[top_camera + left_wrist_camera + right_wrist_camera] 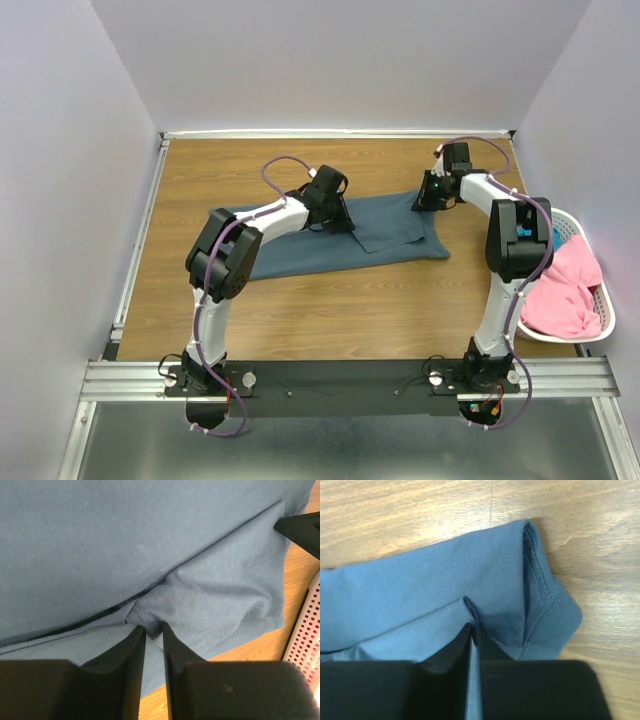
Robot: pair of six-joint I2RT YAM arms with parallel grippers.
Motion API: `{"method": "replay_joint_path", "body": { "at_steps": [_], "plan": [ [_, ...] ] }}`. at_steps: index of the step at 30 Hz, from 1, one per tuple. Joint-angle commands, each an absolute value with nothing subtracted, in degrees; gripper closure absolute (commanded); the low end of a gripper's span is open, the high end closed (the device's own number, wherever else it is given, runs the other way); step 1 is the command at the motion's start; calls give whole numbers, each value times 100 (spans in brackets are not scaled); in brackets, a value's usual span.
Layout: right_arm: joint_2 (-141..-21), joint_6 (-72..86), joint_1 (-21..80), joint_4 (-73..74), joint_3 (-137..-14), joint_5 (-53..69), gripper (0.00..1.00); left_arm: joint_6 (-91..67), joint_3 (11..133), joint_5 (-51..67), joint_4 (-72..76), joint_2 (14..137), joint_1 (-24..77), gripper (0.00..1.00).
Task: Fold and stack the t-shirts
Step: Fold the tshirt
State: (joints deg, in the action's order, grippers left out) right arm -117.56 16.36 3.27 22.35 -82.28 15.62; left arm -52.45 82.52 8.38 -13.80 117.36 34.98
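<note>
The slate blue-grey t-shirt (330, 245) lies spread across the middle of the wooden table, with one flap folded over near its right end. My left gripper (335, 220) is down on its upper middle, shut on a pinched fold of the cloth (150, 611). My right gripper (432, 195) is at the shirt's far right corner, shut on a ridge of cloth (476, 615) beside the ribbed collar (555, 610). The pink t-shirt (565, 290) lies bunched in the basket. A bit of the teal t-shirt (557, 238) shows behind it.
A white slotted basket (605, 310) stands at the table's right edge, beside the right arm; its perforated wall shows in the left wrist view (305, 645). Grey walls close the table on three sides. A metal rail (140, 240) runs along the left edge.
</note>
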Motion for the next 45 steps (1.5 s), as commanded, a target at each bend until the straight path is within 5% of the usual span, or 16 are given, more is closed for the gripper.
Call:
{"method": "replay_joint_path", "body": {
  "at_steps": [1, 3, 8, 18, 22, 27, 30, 36, 45],
  "plan": [
    [-11804, 1573, 308, 2162, -8481, 1618, 92, -5124, 8244, 747, -1318, 11769, 3410, 81],
    [-11830, 1582, 290, 2162, -8525, 1582, 100, -5089, 8235, 738, -1327, 11777, 3332, 91],
    [-11944, 1617, 237, 2171, -8736, 1556, 99, -4913, 8332, 633, -1327, 11883, 3217, 100],
    [-12261, 1626, 211, 2171, -8956, 1424, 96, -4799, 8350, 519, -1283, 12129, 3094, 99],
    [-12208, 1652, 211, 2171, -9035, 1608, 83, -4781, 8358, 501, -1239, 12077, 3094, 83],
    [-11691, 1915, 211, 2171, -8825, 1574, 59, -4746, 8271, 160, -1186, 11602, 3085, 45],
    [-11190, 2144, 220, 2171, -8517, 1477, 56, -4746, 8166, 44, -1327, 11172, 3094, 36],
    [-10495, 2505, 220, 1987, -7702, 1853, 57, -4852, 7822, -27, -1485, 10459, 3173, 39],
    [-10468, 2848, 220, 1345, -6803, 2593, 61, -4702, 8279, 913, -1371, 11187, 3665, 60]
  ]
}}
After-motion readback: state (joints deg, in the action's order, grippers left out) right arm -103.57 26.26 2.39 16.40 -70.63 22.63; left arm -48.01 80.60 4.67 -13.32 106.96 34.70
